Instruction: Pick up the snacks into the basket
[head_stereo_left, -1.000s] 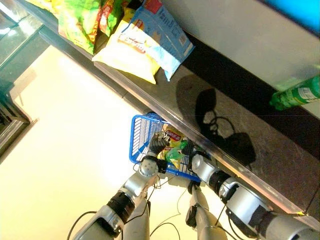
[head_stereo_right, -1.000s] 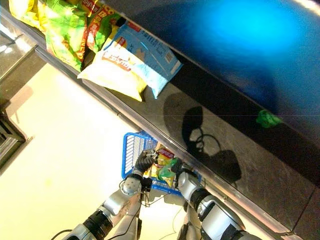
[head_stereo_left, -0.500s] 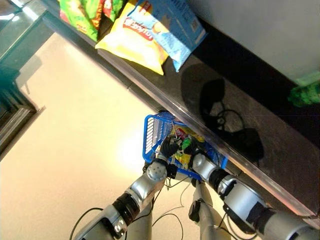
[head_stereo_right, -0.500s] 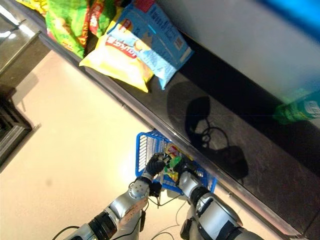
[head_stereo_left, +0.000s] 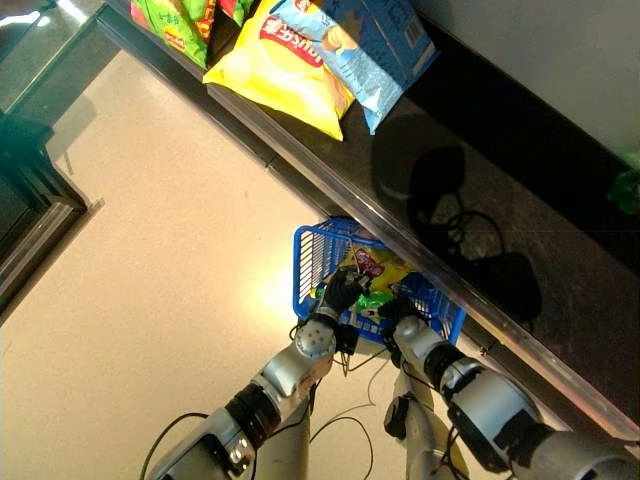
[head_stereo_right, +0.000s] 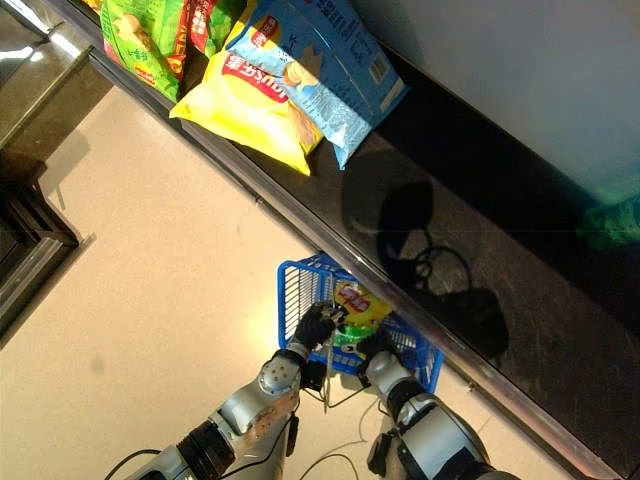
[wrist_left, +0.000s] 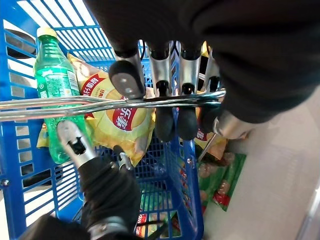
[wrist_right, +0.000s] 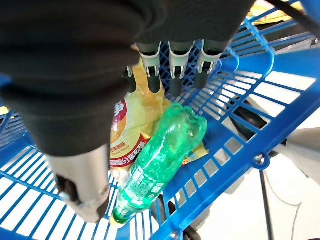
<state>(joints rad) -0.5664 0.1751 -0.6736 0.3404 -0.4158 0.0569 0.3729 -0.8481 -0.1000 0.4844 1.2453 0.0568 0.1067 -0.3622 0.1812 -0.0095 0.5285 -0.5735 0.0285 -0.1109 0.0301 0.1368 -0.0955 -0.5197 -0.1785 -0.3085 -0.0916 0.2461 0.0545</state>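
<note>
Left hand (wrist_left: 165, 75): fingers (wrist_left: 185, 107) curled round the metal handle (wrist_left: 60, 102) of the blue basket (head_stereo_left: 312, 262), holding it.

Right hand (wrist_right: 100, 95): fingers (wrist_right: 172, 67) straight and relaxed, holding nothing, hanging just above the basket's contents.

Basket contents: green bottle (wrist_right: 162, 160) lying tilted directly under the right fingers; yellow snack bag (wrist_left: 117, 122) beneath and beside the bottle, below the left fingers.

Tabletop (head_stereo_left: 500, 240): dark; yellow chip bag (head_stereo_right: 250, 105), blue bag (head_stereo_right: 325, 60) and green bags (head_stereo_right: 140, 35) well apart from both sets of fingers.
</note>
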